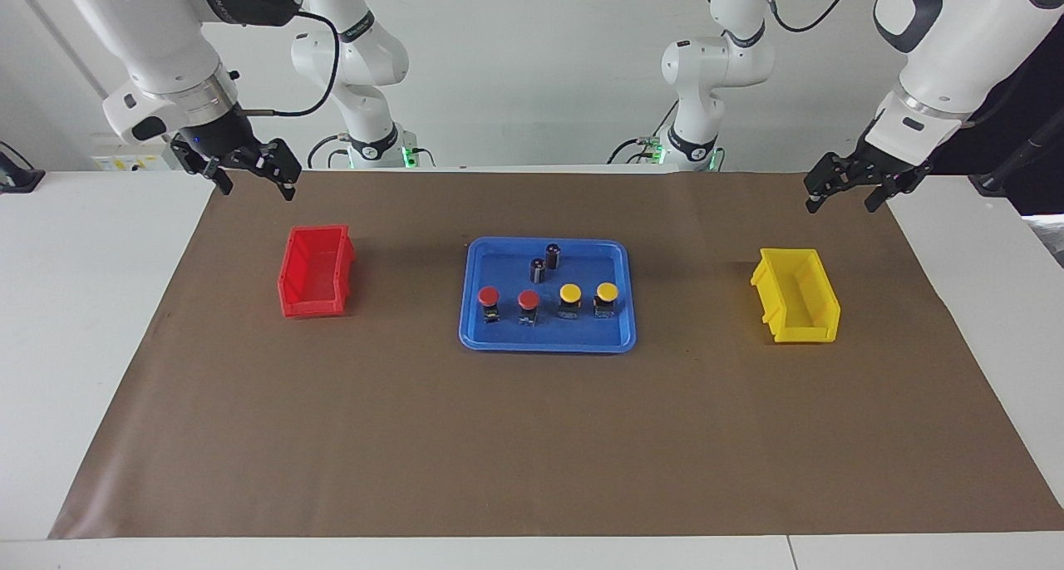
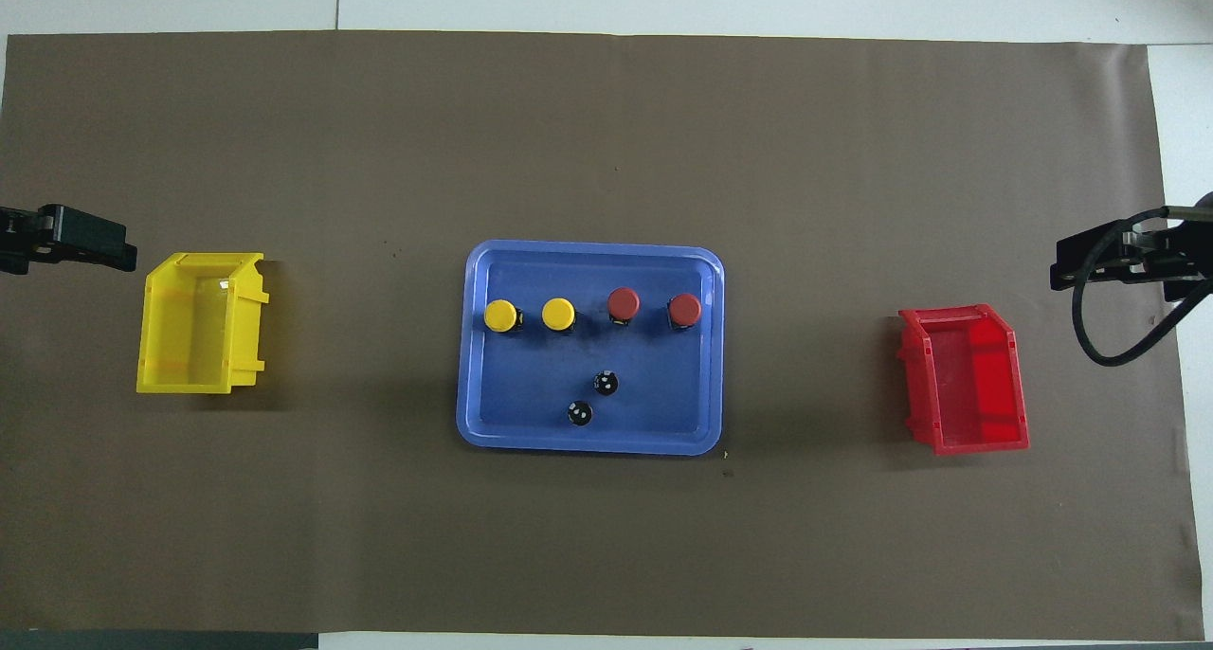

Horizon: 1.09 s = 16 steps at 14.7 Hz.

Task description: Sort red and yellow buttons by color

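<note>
Two red buttons [image 1: 489, 296] [image 1: 529, 300] and two yellow buttons [image 1: 570, 292] [image 1: 607, 292] stand in one row in a blue tray [image 1: 549, 346] at the middle of the table. From overhead the row reads yellow [image 2: 500, 315], yellow [image 2: 558, 314], red [image 2: 623, 302], red [image 2: 684, 309]. My right gripper [image 1: 256, 186] hangs open and empty over the brown mat's side edge by the red bin [image 1: 312, 307]. Over the mat's side edge by the yellow bin [image 1: 802, 333], my left gripper [image 1: 841, 207] is open and empty too.
Two dark upright cylinders [image 1: 553, 254] [image 1: 538, 269] stand in the tray, nearer to the robots than the buttons. Both bins look empty, red [image 2: 981, 442] at the right arm's end, yellow [image 2: 190, 380] at the left arm's end. A brown mat [image 1: 532, 445] covers the table.
</note>
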Motion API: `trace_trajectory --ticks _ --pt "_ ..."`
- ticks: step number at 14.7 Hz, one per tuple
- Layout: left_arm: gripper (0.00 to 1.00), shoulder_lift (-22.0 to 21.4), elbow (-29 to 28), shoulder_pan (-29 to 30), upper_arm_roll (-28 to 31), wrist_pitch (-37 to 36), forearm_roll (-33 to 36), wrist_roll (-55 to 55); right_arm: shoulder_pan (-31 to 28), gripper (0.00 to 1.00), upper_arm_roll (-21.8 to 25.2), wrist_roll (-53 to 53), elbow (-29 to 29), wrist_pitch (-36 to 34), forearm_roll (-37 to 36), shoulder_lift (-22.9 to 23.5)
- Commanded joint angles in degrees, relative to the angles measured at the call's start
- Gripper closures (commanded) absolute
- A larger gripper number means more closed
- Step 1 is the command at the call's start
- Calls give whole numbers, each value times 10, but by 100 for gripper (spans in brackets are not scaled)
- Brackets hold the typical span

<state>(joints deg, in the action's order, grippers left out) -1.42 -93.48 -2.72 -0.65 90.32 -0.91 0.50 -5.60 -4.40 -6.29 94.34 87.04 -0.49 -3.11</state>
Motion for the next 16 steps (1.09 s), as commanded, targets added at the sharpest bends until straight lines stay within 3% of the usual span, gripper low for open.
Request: trace_trajectory --ticks 1,13,16 --pt "0 -14 -17 -4 2 11 13 5 -3 0 -3 14 1 1 0 -3" --pt "0 -14 -19 -2 2 21 13 8 -5 0 -3 14 -6 4 7 -1" --pt "0 -16 -23 -1 1 25 13 8 8 0 -13 9 -59 -5 6 36"
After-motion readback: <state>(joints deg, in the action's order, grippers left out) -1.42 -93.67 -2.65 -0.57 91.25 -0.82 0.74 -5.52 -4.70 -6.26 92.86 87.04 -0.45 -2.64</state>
